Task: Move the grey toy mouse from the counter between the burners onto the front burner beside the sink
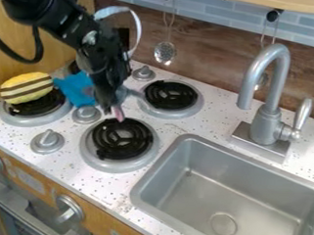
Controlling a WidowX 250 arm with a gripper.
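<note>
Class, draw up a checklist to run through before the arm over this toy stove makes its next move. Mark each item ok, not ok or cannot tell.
1. Black end effector above the stove: ok, it hangs near the front black-coiled burner.
2. Known grip: cannot tell; a small pink tip shows at its lower end, but whether it is held is unclear.
3. Blue cloth free of the end effector: cannot tell; they are close together.
4. Yellow, brown-striped soft toy off the burners: not ok, it rests on the left one.
5. Silver metal faucet apart from the arm: ok.
</note>
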